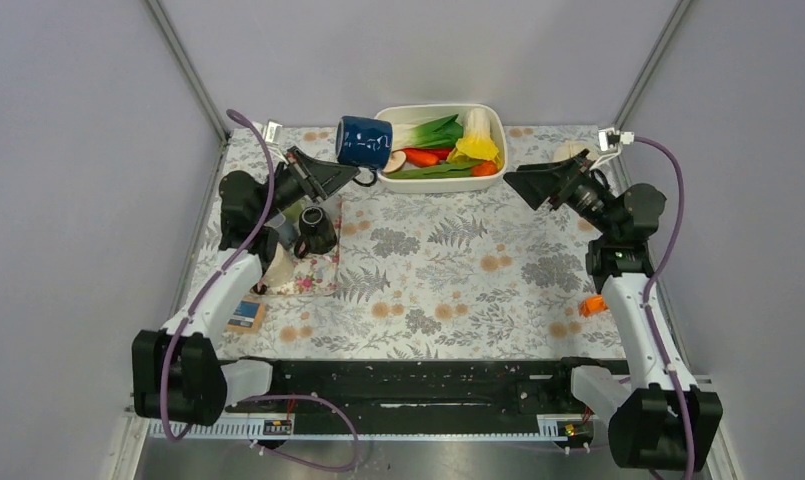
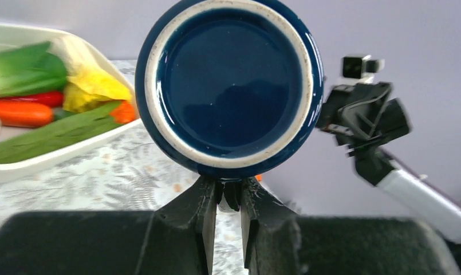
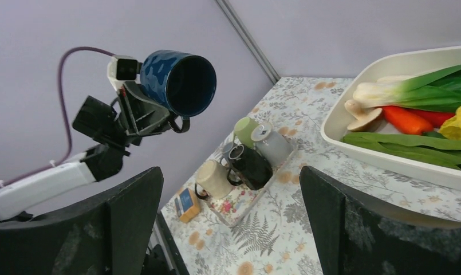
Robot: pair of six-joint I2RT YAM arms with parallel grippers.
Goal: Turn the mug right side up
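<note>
The dark blue mug point(image 1: 364, 141) is held in the air on its side, above the back of the table, next to the white dish. My left gripper point(image 1: 354, 178) is shut on its handle from the left. The left wrist view shows the mug's underside point(image 2: 228, 80), with the handle pinched between my left gripper's point(image 2: 229, 195) fingers. In the right wrist view the mug's open mouth point(image 3: 188, 86) faces the camera. My right gripper point(image 1: 523, 182) is open and empty, raised at the right and pointing at the mug; its fingers frame the right wrist view point(image 3: 231, 172).
A white dish point(image 1: 488, 120) of toy vegetables stands at the back centre. A floral tray point(image 1: 313, 275) at the left holds a black mug point(image 1: 316, 230) and other mugs, cream point(image 3: 213, 179), green point(image 3: 248, 129) and grey point(image 3: 274, 143). A small box point(image 1: 246, 312) lies near the left edge, an orange object point(image 1: 591, 305) near the right.
</note>
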